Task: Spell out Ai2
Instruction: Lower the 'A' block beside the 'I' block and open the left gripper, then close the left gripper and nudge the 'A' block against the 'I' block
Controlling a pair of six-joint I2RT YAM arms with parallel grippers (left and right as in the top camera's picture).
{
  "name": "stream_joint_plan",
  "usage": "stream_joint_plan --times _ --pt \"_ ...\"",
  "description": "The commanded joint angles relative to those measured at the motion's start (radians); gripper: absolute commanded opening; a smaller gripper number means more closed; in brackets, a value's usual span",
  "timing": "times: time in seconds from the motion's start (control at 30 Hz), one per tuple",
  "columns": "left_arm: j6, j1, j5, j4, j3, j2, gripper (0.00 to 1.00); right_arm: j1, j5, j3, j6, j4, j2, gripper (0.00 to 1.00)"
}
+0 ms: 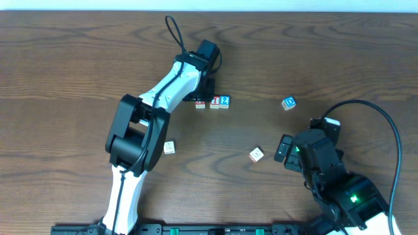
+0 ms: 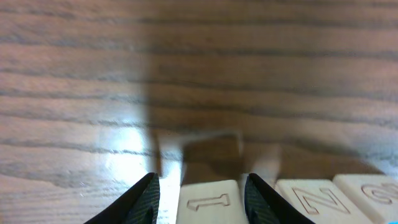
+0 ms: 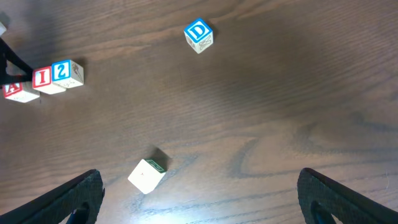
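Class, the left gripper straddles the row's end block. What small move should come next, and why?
Probably lift the left gripper straight up. The A block, I block and 2 block already sit in order, and the fingers straddle the A block loosely, so sideways motion could disturb the row.

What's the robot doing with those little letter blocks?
It's spelling Ai2. The A block, I block and 2 block sit side by side in a row on the table. The left gripper is down at the A end, open, with a finger on each side of a block. The right gripper is open and holds nothing. A D block and two plain blocks lie loose.
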Motion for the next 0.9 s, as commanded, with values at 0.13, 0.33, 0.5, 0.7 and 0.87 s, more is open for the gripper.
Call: stream_joint_plan --times 0.13,0.33,0.5,0.7,0.87 --pt "-0.003 0.034 -0.014 0.027 -0.004 0.011 0.46 0.008 0.010 -0.005 0.013 -0.001 -0.004 0.99" --pt "-0.003 0.053 0.028 0.050 0.006 0.011 0.46 0.008 0.010 -0.005 0.013 -0.001 -0.004 0.99" --pt "-0.014 0.074 0.028 0.043 0.016 0.011 0.45 0.008 0.010 -0.005 0.013 -0.001 -0.004 0.99" --pt "-0.034 0.104 0.040 0.027 0.016 0.011 0.44 0.008 0.010 -0.005 0.013 -0.001 -0.004 0.99" --pt "-0.034 0.104 0.088 0.022 0.017 0.011 0.32 0.008 0.010 -0.005 0.013 -0.001 -0.004 0.99"
